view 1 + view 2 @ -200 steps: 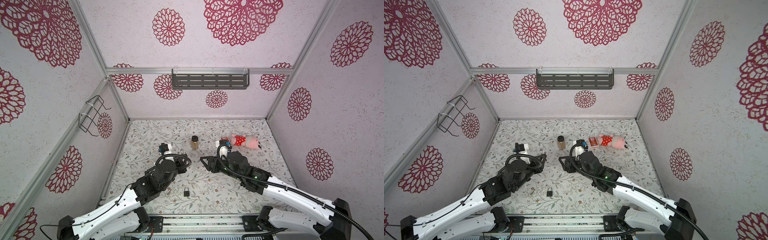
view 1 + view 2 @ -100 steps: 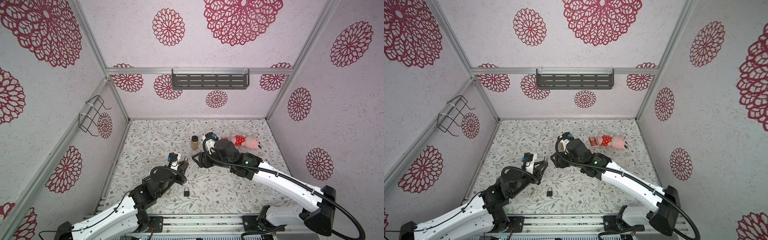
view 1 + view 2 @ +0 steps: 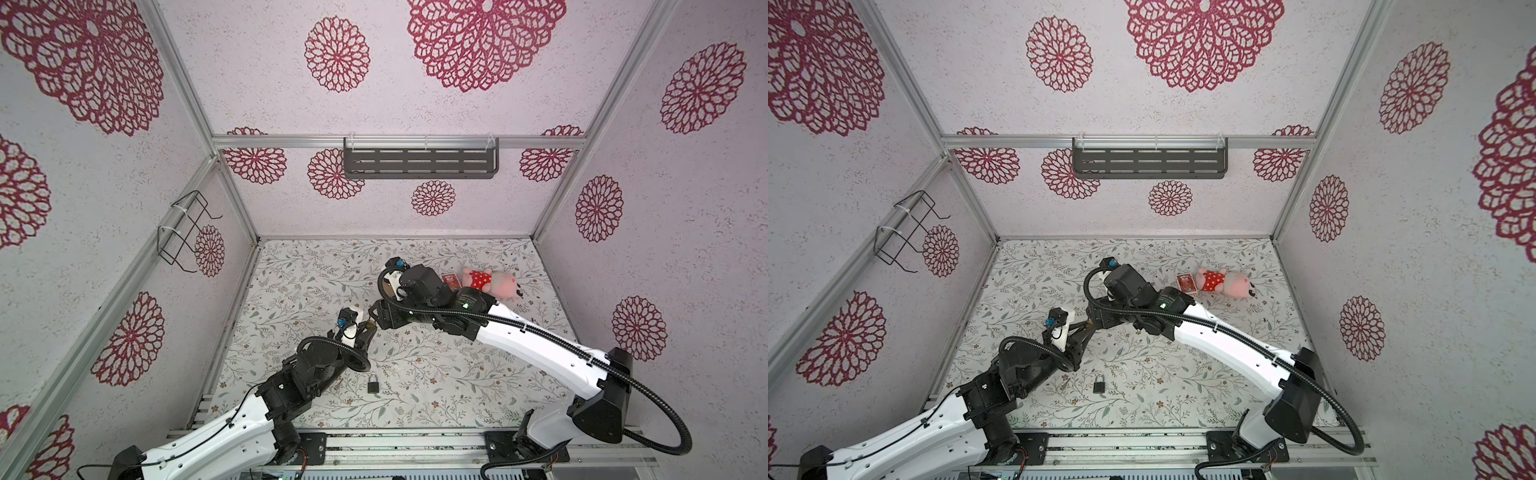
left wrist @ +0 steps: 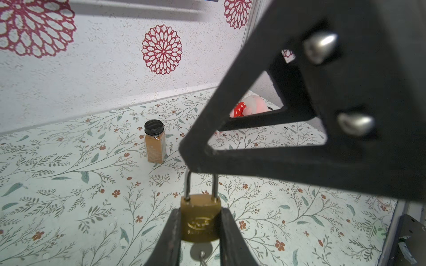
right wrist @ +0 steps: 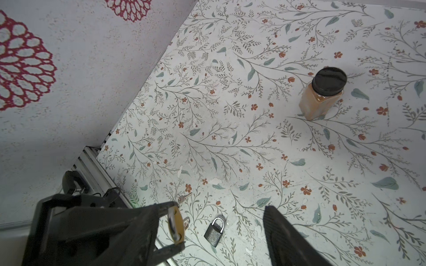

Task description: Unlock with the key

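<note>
Brass padlock (image 4: 200,224), key (image 4: 201,251) below, clamped in left end effector (image 4: 200,214); right end effector (image 3: 377,316) spread wide at shackle (image 4: 187,184).

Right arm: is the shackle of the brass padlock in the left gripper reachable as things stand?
Probably yes. The left gripper clamps the brass padlock by its body only. The shackle sticks out bare, and the open right gripper is close by it.
</note>
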Robot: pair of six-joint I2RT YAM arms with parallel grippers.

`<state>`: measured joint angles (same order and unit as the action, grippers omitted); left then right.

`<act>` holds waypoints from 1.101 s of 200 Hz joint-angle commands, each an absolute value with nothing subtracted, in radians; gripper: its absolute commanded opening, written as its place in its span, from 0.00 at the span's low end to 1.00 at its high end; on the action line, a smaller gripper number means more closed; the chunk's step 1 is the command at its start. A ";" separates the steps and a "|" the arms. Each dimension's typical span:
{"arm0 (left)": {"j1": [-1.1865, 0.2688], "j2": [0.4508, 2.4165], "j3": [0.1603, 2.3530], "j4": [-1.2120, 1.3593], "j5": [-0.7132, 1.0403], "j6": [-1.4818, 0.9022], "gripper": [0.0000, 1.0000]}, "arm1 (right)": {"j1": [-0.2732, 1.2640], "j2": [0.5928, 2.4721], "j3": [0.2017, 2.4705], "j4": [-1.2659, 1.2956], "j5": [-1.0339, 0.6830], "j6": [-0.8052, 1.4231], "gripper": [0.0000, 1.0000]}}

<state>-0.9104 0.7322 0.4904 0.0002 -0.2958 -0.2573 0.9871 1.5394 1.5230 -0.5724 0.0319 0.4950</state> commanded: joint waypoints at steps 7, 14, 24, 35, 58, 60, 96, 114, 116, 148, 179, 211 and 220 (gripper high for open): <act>-0.903 0.723 0.482 0.035 -0.291 -0.242 0.00 | 0.988 1.556 1.577 -0.663 0.132 0.451 0.76; -0.904 0.723 0.480 0.035 -0.288 -0.242 0.00 | 0.986 1.565 1.591 -0.685 0.145 0.443 0.76; -0.904 0.724 0.479 0.036 -0.289 -0.241 0.00 | 0.984 1.580 1.615 -0.716 0.166 0.435 0.76; -0.904 0.724 0.479 0.037 -0.291 -0.239 0.00 | 0.983 1.593 1.634 -0.741 0.178 0.424 0.76; -0.903 0.723 0.485 0.028 -0.297 -0.232 0.00 | 0.975 1.600 1.656 -0.769 0.200 0.400 0.77; -0.904 0.723 0.485 0.029 -0.298 -0.231 0.00 | 0.972 1.600 1.657 -0.773 0.202 0.399 0.77; -0.904 0.723 0.482 0.032 -0.299 -0.226 0.00 | 0.942 1.586 1.643 -0.770 0.134 0.366 0.78; -0.904 0.723 0.479 0.040 -0.299 -0.225 0.00 | 0.944 1.577 1.623 -0.755 0.086 0.346 0.78; -0.904 0.723 0.479 0.042 -0.299 -0.224 0.00 | 0.944 1.574 1.620 -0.752 0.080 0.345 0.78; -0.904 0.731 0.481 0.052 -0.307 -0.220 0.00 | 0.942 1.523 1.556 -0.696 0.056 0.336 0.78; -0.903 0.733 0.480 0.060 -0.310 -0.209 0.00 | 0.940 1.499 1.530 -0.680 0.036 0.324 0.78; -0.903 0.738 0.480 0.061 -0.293 -0.196 0.00 | 0.924 1.479 1.542 -0.693 0.076 0.316 0.78; -0.904 0.736 0.482 0.062 -0.281 -0.189 0.00 | 0.913 1.477 1.545 -0.694 0.074 0.315 0.79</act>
<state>-0.9104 0.7357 0.4870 0.0200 -0.2996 -0.2226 0.9375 1.5311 1.5211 -0.7078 0.0528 0.3393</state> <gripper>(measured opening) 0.259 0.781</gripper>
